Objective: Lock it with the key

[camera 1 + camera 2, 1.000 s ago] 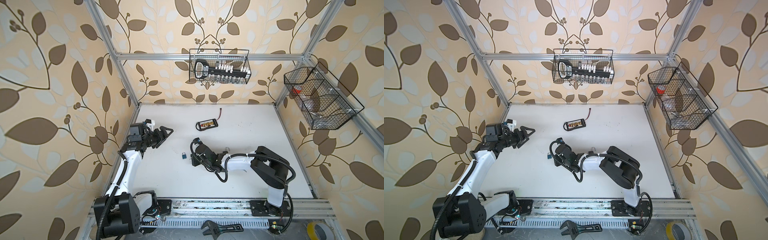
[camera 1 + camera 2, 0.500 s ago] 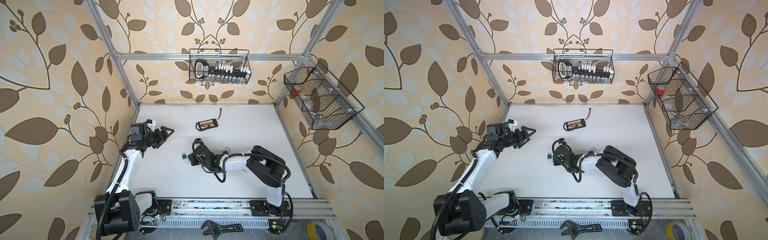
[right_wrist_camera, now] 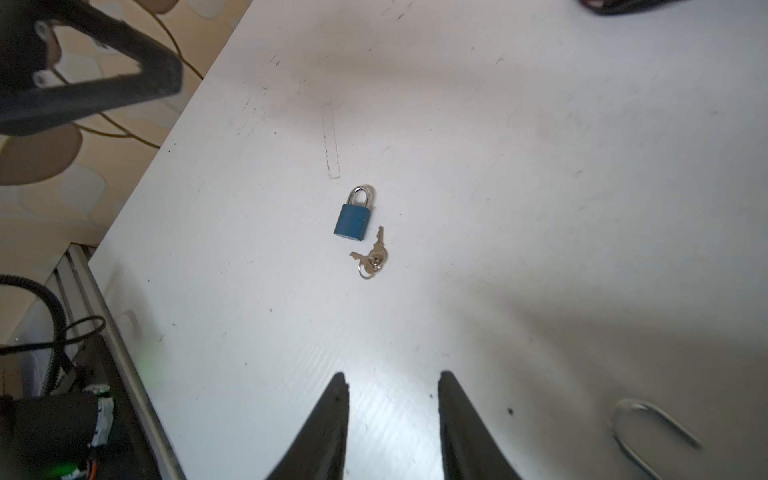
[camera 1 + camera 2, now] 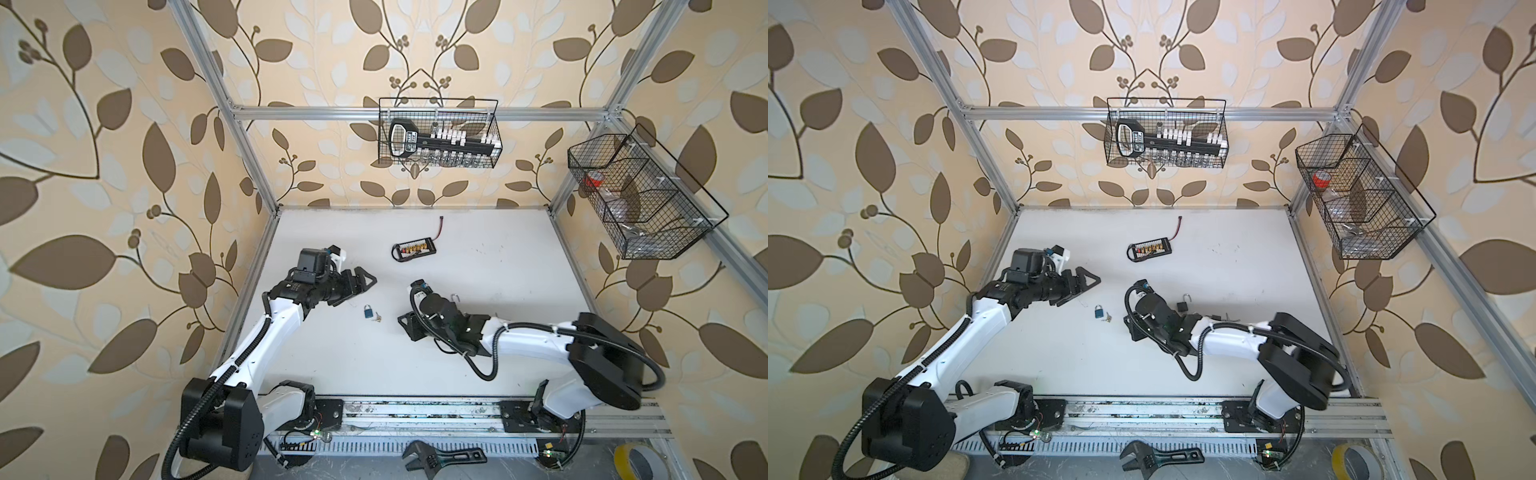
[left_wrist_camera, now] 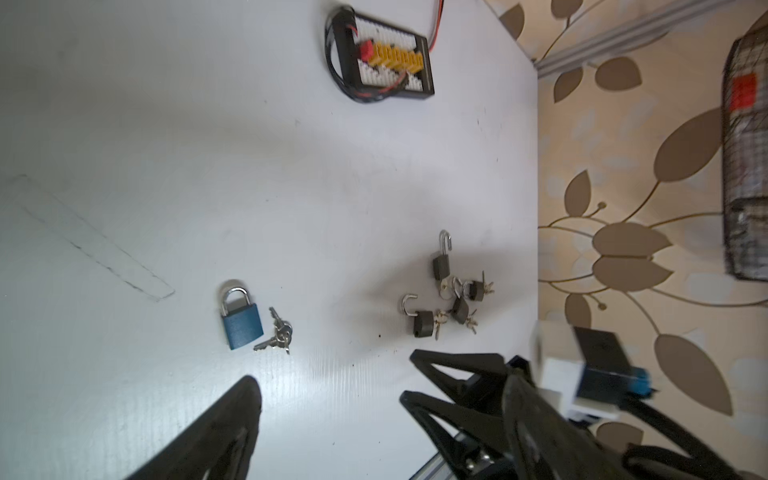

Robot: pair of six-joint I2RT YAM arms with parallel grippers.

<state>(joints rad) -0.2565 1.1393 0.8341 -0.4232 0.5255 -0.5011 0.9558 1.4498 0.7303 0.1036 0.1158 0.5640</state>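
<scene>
The blue padlock (image 3: 352,218) lies flat on the white surface (image 3: 540,208) between the arms, shackle seemingly closed and keys (image 3: 371,257) just beside it, and both grippers hover clear and empty: left fingers (image 5: 224,424) spread wide, right fingers (image 3: 328,415) partly parted.

Bright, diffuse light in both top views; shadows soft, faint on white table (image 4: 478,266). Heavy wide-angle bowing esp. at edges. Left wrist view: motion smear twd wall side. Right wrist view: blue padlock (image 3: 352,222) sharp, near metal hoop (image 3: 648,432) out of focus.
</scene>
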